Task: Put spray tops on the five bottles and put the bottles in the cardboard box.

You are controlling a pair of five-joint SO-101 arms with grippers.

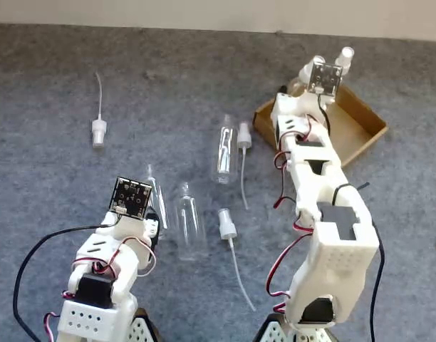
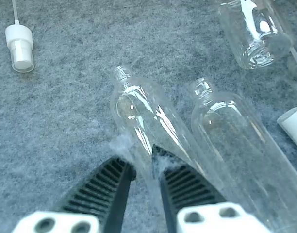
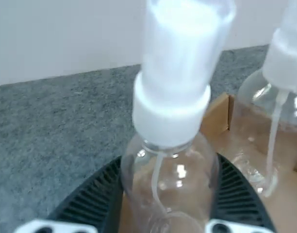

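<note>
My right gripper (image 3: pixel 170 194) is shut on an upright clear bottle with a white spray top (image 3: pixel 175 97), held at the far left corner of the cardboard box (image 1: pixel 367 127). A second topped bottle (image 3: pixel 279 97) stands inside the box (image 1: pixel 344 57). My left gripper (image 2: pixel 142 162) sits low on the carpet, fingers almost together, their tips at the side of a bare bottle (image 2: pixel 139 111) lying flat. Another bare bottle (image 2: pixel 231 141) lies right beside it, and a third (image 1: pixel 224 149) lies nearer the box. Loose spray tops lie at the far left (image 1: pixel 98 132), beside the third bottle (image 1: pixel 244 137) and in the middle (image 1: pixel 227 226).
The grey carpet (image 1: pixel 54 185) covers the table. The right arm's body (image 1: pixel 318 185) stretches from the front edge to the box, with its cables hanging alongside. Open carpet lies at the far left and at the right of the box.
</note>
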